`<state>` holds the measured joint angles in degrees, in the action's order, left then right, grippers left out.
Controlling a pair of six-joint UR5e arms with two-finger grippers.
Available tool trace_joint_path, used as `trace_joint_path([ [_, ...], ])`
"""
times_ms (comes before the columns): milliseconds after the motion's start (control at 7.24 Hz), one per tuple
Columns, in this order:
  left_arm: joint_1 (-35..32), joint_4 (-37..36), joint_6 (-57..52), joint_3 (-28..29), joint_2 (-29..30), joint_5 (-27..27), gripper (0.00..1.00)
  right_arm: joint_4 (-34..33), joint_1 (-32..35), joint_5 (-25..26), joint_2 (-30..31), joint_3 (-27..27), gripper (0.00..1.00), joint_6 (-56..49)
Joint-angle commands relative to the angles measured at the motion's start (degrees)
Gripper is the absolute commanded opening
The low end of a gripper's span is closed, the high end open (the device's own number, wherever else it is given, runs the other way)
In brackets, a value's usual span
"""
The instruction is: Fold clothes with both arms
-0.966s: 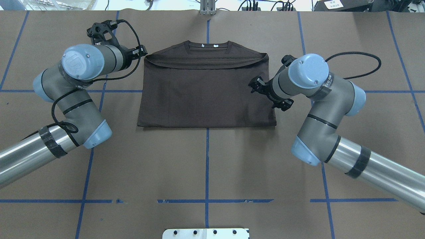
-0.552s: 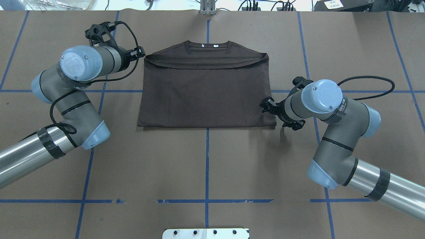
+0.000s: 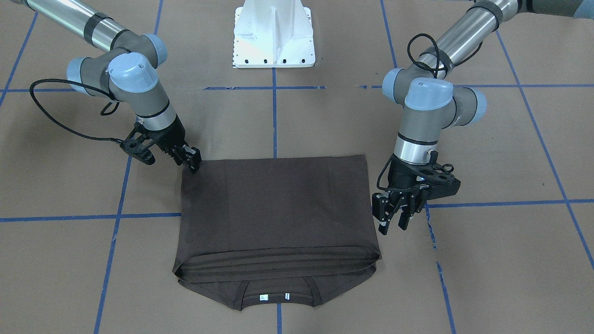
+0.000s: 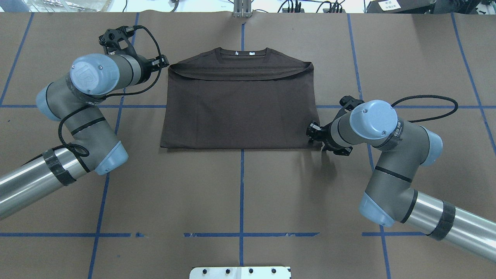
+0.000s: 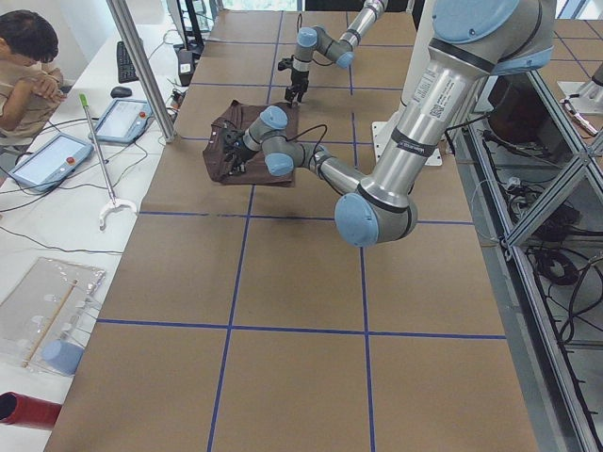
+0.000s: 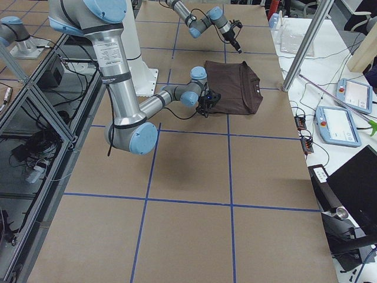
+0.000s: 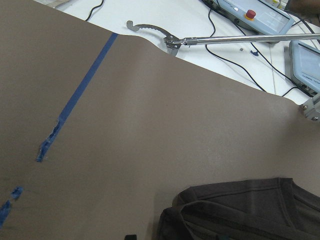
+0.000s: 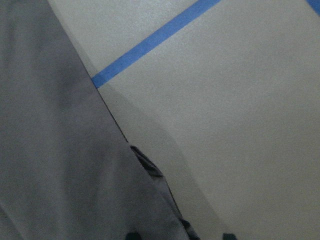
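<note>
Jaws apart, the left tool point(image 3: 393, 227) hangs just beside the far left edge of the folded T-shirt point(image 3: 278, 208), the right tool point(image 3: 192, 165), also spread, sits at its near right corner, the shirt lying flat on the tabletop point(image 3: 297, 125).

Six views around one table point(image 4: 240, 193)

Bright, even overhead light; soft shadow on the desk point(image 4: 240, 193) beside the right tool point(image 4: 313, 133); right wrist view pale, blurred; others sharp.
</note>
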<state>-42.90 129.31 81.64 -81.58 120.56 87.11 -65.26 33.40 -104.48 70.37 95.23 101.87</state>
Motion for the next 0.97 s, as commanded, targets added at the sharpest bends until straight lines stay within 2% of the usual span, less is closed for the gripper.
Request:
trace_joint_path([
  [0,0.01,-0.02,-0.07,0.11,-0.32,-0.01,0.61,0.04,0.00,-0.55,-0.05,0.22,0.00,-0.18],
  [414,-0.08,0.33,-0.16,1.08,-0.33,-0.01,0.61,0.04,0.43,-1.51,0.82,2.84,0.00,-0.53],
  [552,0.01,0.41,-0.07,1.08,-0.07,-0.01,0.61,-0.56,0.18,-1.87,4.04,8.69,0.00,-0.45],
  [828,-0.08,0.33,-0.07,0.90,-0.06,0.52,0.60,-2.24,-2.54,-12.71,15.87,25.97,0.00,-0.10],
])
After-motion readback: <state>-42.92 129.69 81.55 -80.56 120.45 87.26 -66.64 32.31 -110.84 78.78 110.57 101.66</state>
